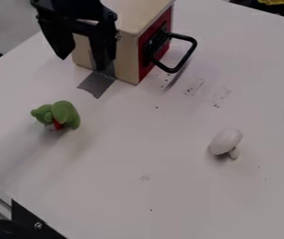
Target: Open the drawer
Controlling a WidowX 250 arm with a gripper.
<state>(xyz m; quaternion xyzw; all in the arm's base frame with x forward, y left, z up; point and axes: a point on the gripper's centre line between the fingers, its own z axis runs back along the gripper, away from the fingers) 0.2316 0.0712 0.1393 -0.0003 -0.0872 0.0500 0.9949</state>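
pincer (84, 63) hanging at upper left of frame, fingers standing wide apart, gripping nothing | red drawer front (145, 67) showing on wooden box (127, 58), upper centre, black handle (192, 49) jutting rightward | green toy (65, 112) lying left of centre | white mushroom-shaped object (226, 140) resting right of centre | both sitting on white tabletop (169, 186)

Red drawer front (145, 70), black handle (186, 59), beige box (123, 58), green plush toy (65, 113), pale grey mushroom (225, 141), dark grey tape (97, 84)

The box (124, 56) looks like smooth wood (the handle (191, 49), glossy).
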